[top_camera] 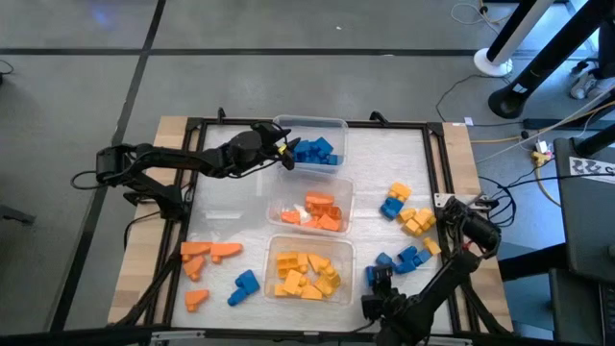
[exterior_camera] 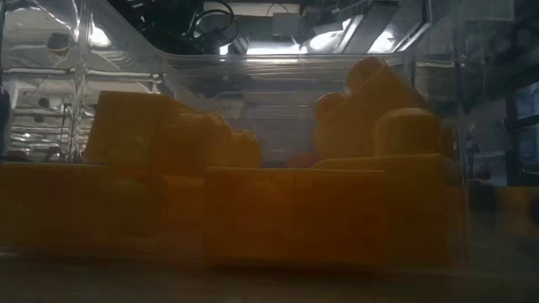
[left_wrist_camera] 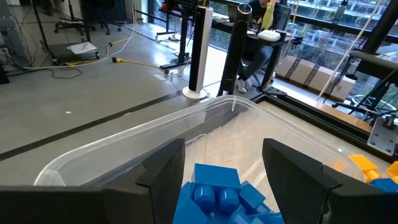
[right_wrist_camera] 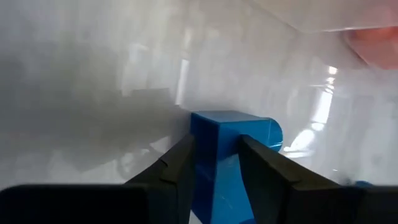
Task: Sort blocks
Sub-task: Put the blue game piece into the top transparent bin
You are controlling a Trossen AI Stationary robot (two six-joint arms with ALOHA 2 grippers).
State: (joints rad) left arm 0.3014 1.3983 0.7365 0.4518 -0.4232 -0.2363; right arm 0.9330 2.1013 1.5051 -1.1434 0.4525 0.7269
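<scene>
The right gripper (right_wrist_camera: 214,171) is clamped on a glossy blue block (right_wrist_camera: 229,146) with squared edges, low on the table's near side. Farther off, the left gripper (left_wrist_camera: 224,171), fingers apart, hangs over studded blue blocks (top_camera: 315,152) in the clear far tub (top_camera: 332,125).

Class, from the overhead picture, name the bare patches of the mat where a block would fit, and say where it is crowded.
Bare: the strip left of the orange tub, above the loose orange blocks, and the far right corner beside the blue tub. Crowded: the right side, with blue and yellow blocks and the right gripper; the left gripper hangs over the blue tub.
</scene>
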